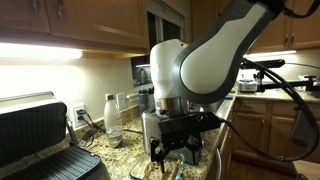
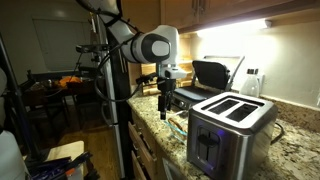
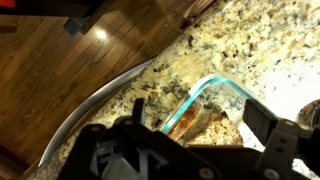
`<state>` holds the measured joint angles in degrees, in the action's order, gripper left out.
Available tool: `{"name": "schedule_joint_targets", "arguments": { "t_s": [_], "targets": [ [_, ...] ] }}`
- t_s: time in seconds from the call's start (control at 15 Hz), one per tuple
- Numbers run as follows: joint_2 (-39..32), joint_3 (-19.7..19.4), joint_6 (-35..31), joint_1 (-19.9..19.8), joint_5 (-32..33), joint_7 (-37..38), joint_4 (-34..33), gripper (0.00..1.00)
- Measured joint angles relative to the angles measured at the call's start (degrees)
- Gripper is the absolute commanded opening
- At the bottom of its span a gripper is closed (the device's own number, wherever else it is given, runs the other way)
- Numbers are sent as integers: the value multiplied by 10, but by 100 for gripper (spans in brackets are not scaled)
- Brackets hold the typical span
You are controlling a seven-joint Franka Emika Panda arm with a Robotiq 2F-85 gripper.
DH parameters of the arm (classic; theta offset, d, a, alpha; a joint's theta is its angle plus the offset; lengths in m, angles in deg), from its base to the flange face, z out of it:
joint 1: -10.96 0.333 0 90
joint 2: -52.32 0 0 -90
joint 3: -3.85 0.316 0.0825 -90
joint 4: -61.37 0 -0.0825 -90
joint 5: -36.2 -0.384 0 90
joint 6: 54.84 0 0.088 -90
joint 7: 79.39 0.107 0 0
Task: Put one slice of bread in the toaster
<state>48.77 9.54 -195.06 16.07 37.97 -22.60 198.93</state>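
Observation:
My gripper (image 3: 198, 113) is open, its two black fingers spread either side of a glass container (image 3: 215, 80) with a blue-green rim. Tan slices of bread (image 3: 210, 130) with darker crust lie inside it, well below the fingers; the fingers do not touch them. In an exterior view the gripper (image 2: 167, 103) hangs over the container (image 2: 180, 123) on the granite counter, and the brushed-steel toaster (image 2: 230, 130) stands close by in the foreground, slots up. In an exterior view the gripper (image 1: 172, 150) points down in front of the toaster (image 1: 150, 128).
A black grill press (image 1: 40, 135) stands open on the counter; it also shows in an exterior view (image 2: 210, 72). A clear water bottle (image 1: 113, 118) stands by the wall. The counter edge (image 3: 95, 105) drops to a wooden floor (image 3: 60, 70).

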Motion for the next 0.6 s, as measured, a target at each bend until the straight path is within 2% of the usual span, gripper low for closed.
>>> {"name": "schedule_joint_targets", "arguments": {
  "t_s": [0.6],
  "targets": [
    [-20,-7,0,0,1,35,-5,100]
  ]
}}
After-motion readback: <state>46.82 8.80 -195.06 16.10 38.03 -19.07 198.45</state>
